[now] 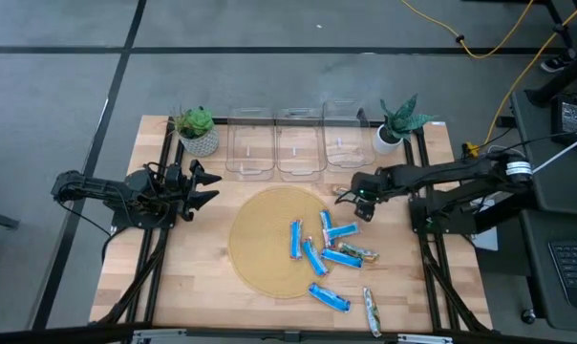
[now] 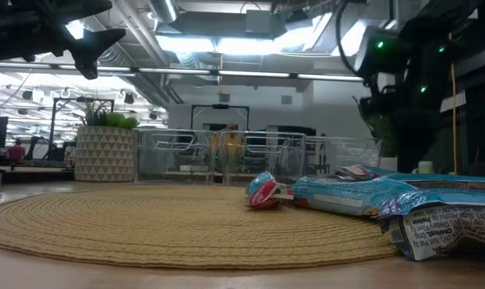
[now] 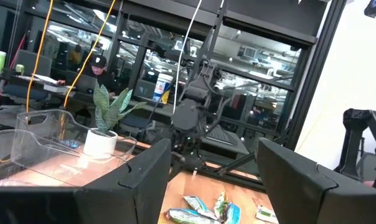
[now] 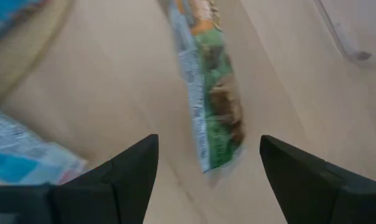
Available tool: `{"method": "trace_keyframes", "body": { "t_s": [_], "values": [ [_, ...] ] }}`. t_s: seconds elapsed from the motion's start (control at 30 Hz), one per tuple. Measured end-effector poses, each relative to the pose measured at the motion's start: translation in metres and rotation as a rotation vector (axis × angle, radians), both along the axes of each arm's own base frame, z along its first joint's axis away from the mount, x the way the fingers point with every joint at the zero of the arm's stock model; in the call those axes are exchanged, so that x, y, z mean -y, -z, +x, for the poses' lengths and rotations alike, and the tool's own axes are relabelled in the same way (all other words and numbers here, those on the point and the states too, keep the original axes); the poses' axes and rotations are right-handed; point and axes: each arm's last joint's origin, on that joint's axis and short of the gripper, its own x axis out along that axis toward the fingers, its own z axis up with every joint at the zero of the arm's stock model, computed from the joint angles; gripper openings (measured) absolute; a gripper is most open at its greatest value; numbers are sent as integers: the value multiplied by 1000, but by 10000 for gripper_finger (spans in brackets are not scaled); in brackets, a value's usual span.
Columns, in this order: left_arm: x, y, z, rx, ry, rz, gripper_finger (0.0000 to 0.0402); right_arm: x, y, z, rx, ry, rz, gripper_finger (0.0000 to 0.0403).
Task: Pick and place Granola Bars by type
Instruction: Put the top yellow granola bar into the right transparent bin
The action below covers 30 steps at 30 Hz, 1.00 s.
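Observation:
Several blue-wrapped Granola Bars (image 1: 314,256) lie on and beside a round woven mat (image 1: 260,250). Green-brown ones lie at the mat's right edge (image 1: 359,252) and near the front edge (image 1: 372,311). My right gripper (image 1: 357,203) points steeply down, open, over another green-brown bar (image 4: 213,93) that lies flat on the wood. Its fingers stand on either side of the bar's near end, above it and not touching it. My left gripper (image 1: 207,186) waits open at the table's left, well above the surface.
Three clear bins (image 1: 300,143) stand in a row at the far edge. They sit between a potted plant (image 1: 198,129) on the left and another (image 1: 398,124) on the right. A blue bar (image 4: 20,162) lies close beside the right gripper. Bare wood lies left of the mat.

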Motion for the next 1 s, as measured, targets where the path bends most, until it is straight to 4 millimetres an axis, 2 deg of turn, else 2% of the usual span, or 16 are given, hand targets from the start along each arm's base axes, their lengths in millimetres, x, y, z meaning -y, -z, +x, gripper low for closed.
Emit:
{"method": "trace_keyframes", "body": {
  "t_s": [0.33, 0.43, 0.57, 0.83, 1.0],
  "values": [
    [0, 0, 0, 0, 0, 0, 226, 16, 21, 12, -35, 2, 22, 281],
    [0, 0, 0, 0, 0, 0, 226, 17, 25, 13, -49, 7, 44, 270],
    [0, 0, 0, 0, 0, 0, 226, 17, 26, 14, -49, 7, 60, 217],
    [0, 0, 0, 0, 0, 0, 226, 14, 19, 12, -15, 15, 154, 50],
    [0, 0, 0, 0, 0, 0, 226, 12, -4, 17, 33, -2, 238, 41]
  ]
}}
